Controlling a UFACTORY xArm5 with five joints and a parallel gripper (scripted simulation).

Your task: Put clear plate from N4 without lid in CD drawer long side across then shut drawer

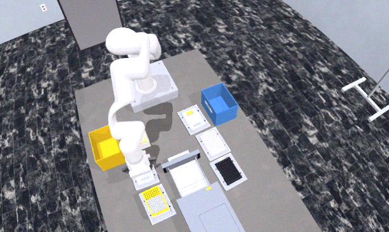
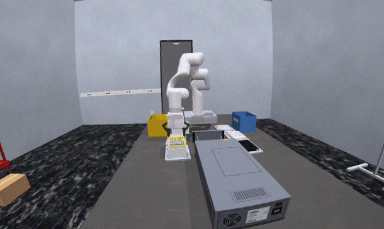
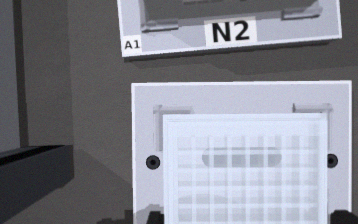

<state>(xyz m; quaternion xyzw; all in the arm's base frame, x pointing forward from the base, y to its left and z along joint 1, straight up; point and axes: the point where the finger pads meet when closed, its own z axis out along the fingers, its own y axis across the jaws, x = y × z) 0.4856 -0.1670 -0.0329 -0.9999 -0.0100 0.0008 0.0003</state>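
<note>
A clear well plate [image 3: 245, 167] lies in a white work nest straight below my wrist; the nest's label is out of view, and I cannot tell if the plate has a lid. My gripper [image 3: 247, 220] is open, its fingertips at the bottom edge on either side of the plate, above it. In the top view the gripper [image 1: 142, 173] hangs over that nest, left of the cooler's open drawer [image 1: 187, 175]. The grey cooler [image 1: 212, 210] has its yellow lamp [image 1: 208, 188] lit.
Nest N2 [image 3: 230, 25] with a yellow-framed plate [image 1: 154, 201] lies just beyond. The drawer front's corner [image 3: 25, 180] stands close on the left. A yellow bin [image 1: 104, 151], a blue bin [image 1: 219, 103] and three more nests [image 1: 212, 143] with plates surround the area.
</note>
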